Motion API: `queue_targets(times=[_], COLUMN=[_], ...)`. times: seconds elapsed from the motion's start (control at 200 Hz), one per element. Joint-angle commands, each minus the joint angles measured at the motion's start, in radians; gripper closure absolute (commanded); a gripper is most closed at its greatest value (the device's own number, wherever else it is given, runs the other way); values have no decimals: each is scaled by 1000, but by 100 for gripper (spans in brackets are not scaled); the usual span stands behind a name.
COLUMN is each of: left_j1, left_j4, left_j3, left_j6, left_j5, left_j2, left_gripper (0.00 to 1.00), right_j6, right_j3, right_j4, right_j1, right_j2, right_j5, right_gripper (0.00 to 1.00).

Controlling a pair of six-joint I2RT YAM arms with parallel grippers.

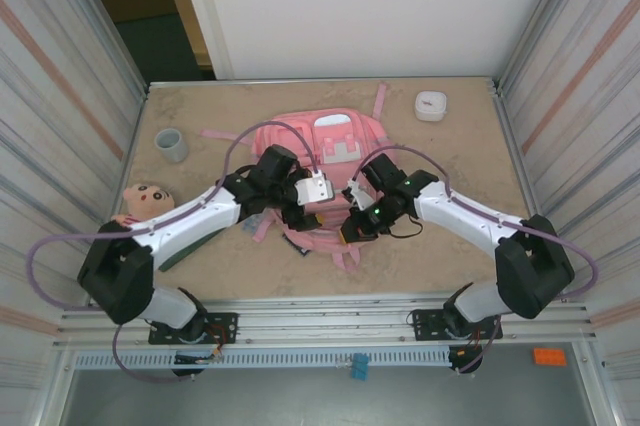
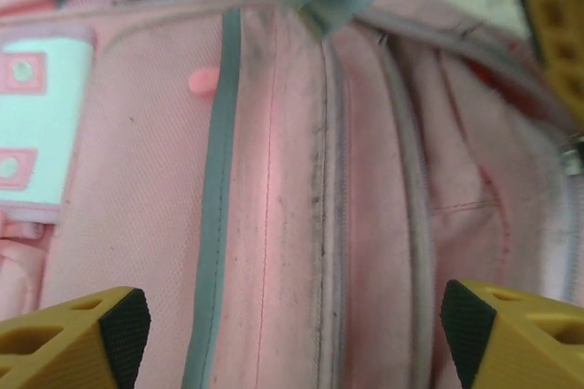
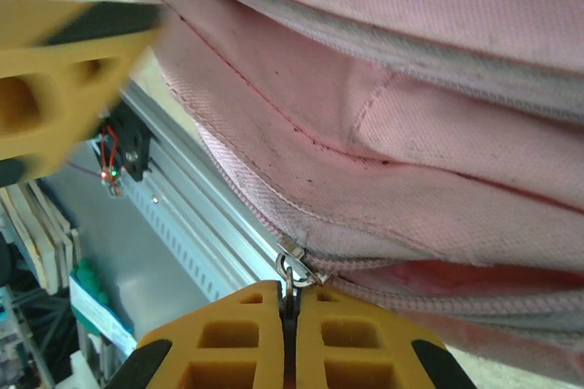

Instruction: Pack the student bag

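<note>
Pinching the zipper pull [image 3: 294,268], the right gripper [image 3: 288,299] has its fingers closed tight on it, while the left gripper [image 2: 294,320] hangs wide apart over the fabric, holding nothing.
The student bag [image 1: 340,138] lies mid-table [image 1: 470,231], with the pull at its 6 o'clock edge. Nothing pins the bag down, so a tug will likely drag the whole bag toward 6 o'clock instead of running the slider. The small metal pull could slip from the pads. Slack folds bunched beside the track could jam the slider. The grey cup [image 1: 171,144] at 10 o'clock sits well apart, so it is unlikely to be hit.
</note>
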Motion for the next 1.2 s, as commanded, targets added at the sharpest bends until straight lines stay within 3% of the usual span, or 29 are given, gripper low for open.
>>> queue_targets(times=[0.0,0.1,0.16,0.21,0.261,0.286,0.376,0.526,0.752,0.867,1.042,1.198], left_j1=[3,1,0,-3,-7,-7,21,112,213,223,255,279], left_j4=[10,74,96,99,98,100,110,36,22,-24,-85,-163], left_j3=[55,73,87,102,111,112,100,138,208,229,214,217], left_j6=[47,46,50,58,60,55,35,4,-31,19,67,137], left_j5=[-1,-28,-58,-96,-146,-167,-143,56,235,254,300,279], left_j2=[67,126,167,192,202,195,125,-30,-139,-129,-141,-146], left_gripper=[12,13,23,39,70,81,100,100,100,100,100,100], right_j6=[-53,-60,-63,-68,-66,-61,-41,-88,-170,-189,-252,-366], right_j3=[9,2,-3,-6,-13,-16,-28,-20,44,52,67,132], right_j4=[49,67,71,72,71,68,44,-25,-98,-104,-126,-223], right_j1=[21,27,27,24,12,0,-66,-158,-171,-167,-307,-354], right_j2=[-49,-60,-69,-78,-93,-97,-107,-127,-111,-112,-141,-146], right_j5=[3,-5,-5,-4,6,10,6,2,-22,-10,-67,-60], right_gripper=[100,100,100,100,100,100,100,100,100,100,100,100])
